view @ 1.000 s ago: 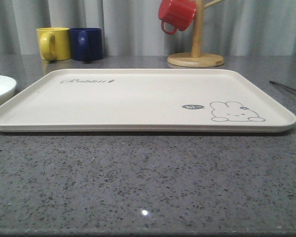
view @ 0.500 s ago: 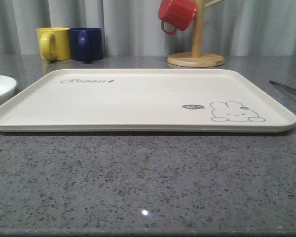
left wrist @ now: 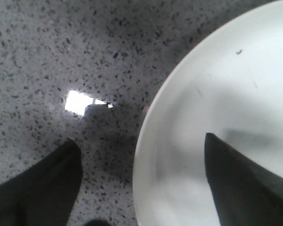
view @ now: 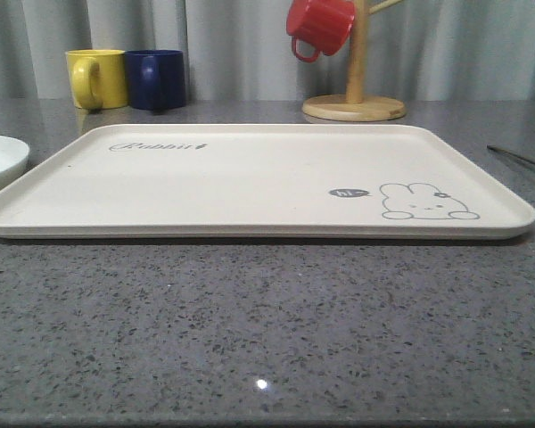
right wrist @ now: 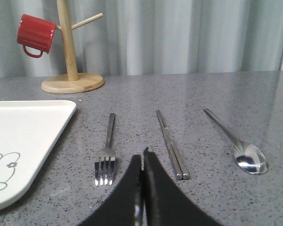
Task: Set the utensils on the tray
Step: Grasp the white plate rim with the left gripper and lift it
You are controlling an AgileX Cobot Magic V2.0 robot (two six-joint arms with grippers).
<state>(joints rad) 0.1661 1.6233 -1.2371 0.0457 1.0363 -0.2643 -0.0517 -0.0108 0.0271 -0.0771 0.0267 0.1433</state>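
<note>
Cream tray (view: pixel 250 178) flat on the grey speckled table (view: pixel 267 330), nothing on it, rabbit drawing and "hi" bubble near its right front corner. White plate (view: pixel 0 160) just beside the tray's left edge. Behind the tray, yellow mug (view: pixel 96 78) and blue mug (view: pixel 156 79) side by side, wooden mug tree (view: pixel 355 89) carrying a red mug (view: pixel 319 27).

Off the tray, to its right, on bare table: fork (right wrist: pixel 106 153), chopsticks (right wrist: pixel 171 144) and spoon (right wrist: pixel 238 143), parallel and apart from one another, fork nearest the tray corner, chopsticks between, the pair touching each other along their length.

Right gripper (right wrist: pixel 142 155) low over the table between fork and chopsticks, jaws pressed together, nothing held.

Left gripper (left wrist: pixel 141 160) over the plate's rim, jaws spread wide and holding nothing, one finger above the plate, the other above the table.
</note>
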